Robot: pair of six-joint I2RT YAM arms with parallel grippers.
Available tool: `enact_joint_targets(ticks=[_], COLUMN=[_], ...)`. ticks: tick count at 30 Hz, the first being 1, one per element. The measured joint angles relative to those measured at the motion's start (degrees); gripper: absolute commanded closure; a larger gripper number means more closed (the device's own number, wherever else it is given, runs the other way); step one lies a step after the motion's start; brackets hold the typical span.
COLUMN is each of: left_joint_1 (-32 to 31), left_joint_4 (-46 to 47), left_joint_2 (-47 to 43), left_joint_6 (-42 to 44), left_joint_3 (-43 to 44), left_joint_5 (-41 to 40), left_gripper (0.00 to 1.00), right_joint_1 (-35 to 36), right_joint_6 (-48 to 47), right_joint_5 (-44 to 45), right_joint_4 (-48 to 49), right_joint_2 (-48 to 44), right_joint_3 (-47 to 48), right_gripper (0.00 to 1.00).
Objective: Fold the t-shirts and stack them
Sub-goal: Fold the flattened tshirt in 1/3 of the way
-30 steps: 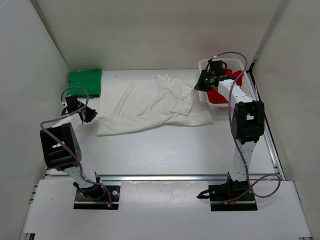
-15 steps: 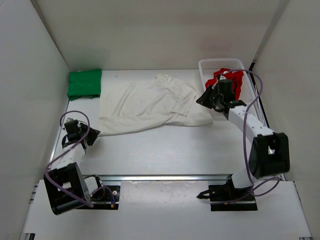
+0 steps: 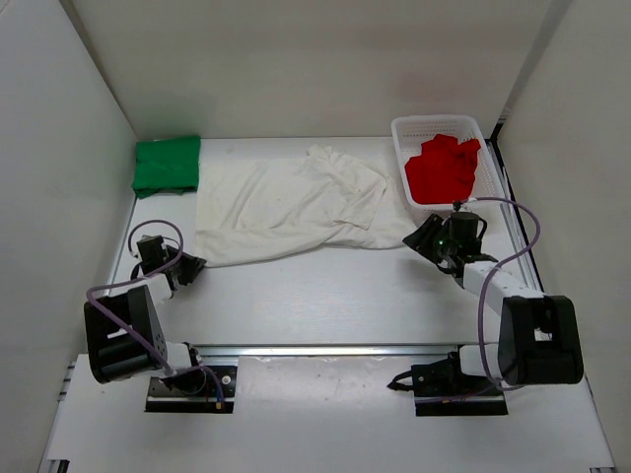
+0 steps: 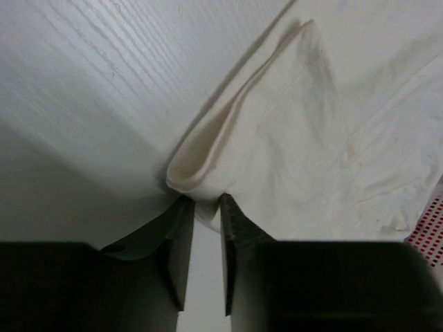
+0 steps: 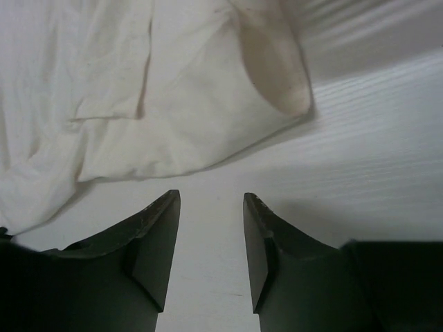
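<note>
Now left gripper (image 4: 206,200) is closing its narrow jaws on the white t-shirt's (image 3: 286,207) near-left corner; the shirt lies spread on the table (image 3: 325,296). Right gripper (image 5: 211,197) has its jaws spread, just short of the near-right corner. Green t-shirt (image 3: 167,165) is folded far-left; red t-shirt (image 3: 442,169) is in the white mesh basket (image 3: 399,133).

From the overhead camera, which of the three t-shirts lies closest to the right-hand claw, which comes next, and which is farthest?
1. White t-shirt, spread just left of the right gripper, its near corner by the fingertips.
2. Red t-shirt, in the basket beyond it.
3. Green t-shirt, far-left back corner.
</note>
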Motion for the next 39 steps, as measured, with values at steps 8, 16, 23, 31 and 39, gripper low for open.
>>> enact_joint_targets(ticks=[8,16,23,31,39], left_joint_1=[-0.4,-0.5,-1.6,1.2,6.1], left_joint_4=[3.3,5.5,4.1,-1.8,-12.9], left_joint_2=[5.2,9.4,10.6,6.2,-12.8], left_joint_6=[-0.9,-0.8,-0.1,2.7,9.9], left_joint_3=[2.2,5.0,7.4,7.8,3.9], left_joint_5=[0.5,1.0,0.5,1.1,-0.8], left_gripper=[0.94,1.0,1.0,1.0,1.0], right_joint_1=[-1.9,-3.6,-3.1,-4.5,-6.0], right_joint_6=[1.0,2.3,3.3,5.8,7.9], right_joint_5=[1.4,3.1,4.8,4.0,0.7], right_joint_4=[5.0,6.5,6.6,7.1,-1.0], right_joint_2=[7.7,15.8,20.2,6.4,-21.0], right_joint_3=[-0.4,3.6,6.8,-4.4,-17.3], right_gripper=[0.55,0.67,1.0,1.0,1.0])
